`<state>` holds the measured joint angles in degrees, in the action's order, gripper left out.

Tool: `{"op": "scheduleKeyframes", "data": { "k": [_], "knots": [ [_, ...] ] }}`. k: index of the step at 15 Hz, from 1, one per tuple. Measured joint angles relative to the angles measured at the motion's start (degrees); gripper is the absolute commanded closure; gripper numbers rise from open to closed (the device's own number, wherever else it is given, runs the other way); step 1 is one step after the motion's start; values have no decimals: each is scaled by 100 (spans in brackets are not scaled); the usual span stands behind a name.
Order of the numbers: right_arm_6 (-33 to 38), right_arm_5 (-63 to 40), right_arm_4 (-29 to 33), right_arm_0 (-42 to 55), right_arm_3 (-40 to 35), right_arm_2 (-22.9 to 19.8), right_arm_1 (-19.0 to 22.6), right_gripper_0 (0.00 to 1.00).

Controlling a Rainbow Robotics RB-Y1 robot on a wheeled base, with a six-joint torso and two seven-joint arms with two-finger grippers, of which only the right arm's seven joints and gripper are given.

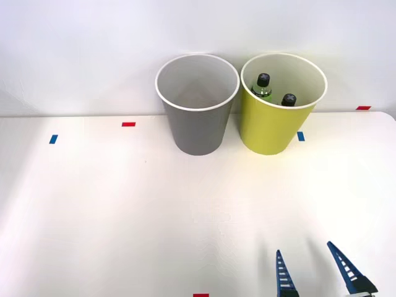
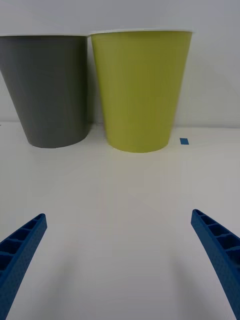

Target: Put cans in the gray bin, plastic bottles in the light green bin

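The gray bin (image 1: 197, 105) (image 2: 47, 90) stands upright at the back of the table, and what shows of its pale inside holds nothing. Right beside it stands the light green bin (image 1: 281, 108) (image 2: 140, 90). Two plastic bottles poke up inside the green one: one with a black cap and green neck (image 1: 263, 86), the other showing just its black cap (image 1: 288, 99). The cans are out of view. My right gripper (image 1: 306, 260) (image 2: 119, 227) hovers low near the table's front edge, open, with nothing between its blue ribbed fingers (image 2: 22, 245).
Small tape marks lie on the white table (image 1: 124, 204): red ones (image 1: 128, 124) (image 1: 363, 107) (image 1: 200, 295) and blue ones (image 1: 53, 139) (image 1: 301, 136) (image 2: 184, 141). A pale wall rises right behind the bins.
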<state>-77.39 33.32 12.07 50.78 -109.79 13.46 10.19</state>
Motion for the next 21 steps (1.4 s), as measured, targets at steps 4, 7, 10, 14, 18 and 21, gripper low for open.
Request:
{"op": "scheduleKeyframes", "data": {
  "k": [4, 7, 10, 14, 18, 21],
  "knots": [
    [-41, 0, 73, -5, -3, 0, -38, 0],
    [-48, 0, 83, -5, -5, -8, -36, 0],
    [-48, 0, 84, -5, -6, -8, -36, 0],
    [-48, 0, 84, -6, -6, -9, -36, 0],
    [-48, 0, 84, -6, -6, -9, -35, 0],
    [-48, 0, 84, -6, -6, -9, -35, 0]
  ]
}}
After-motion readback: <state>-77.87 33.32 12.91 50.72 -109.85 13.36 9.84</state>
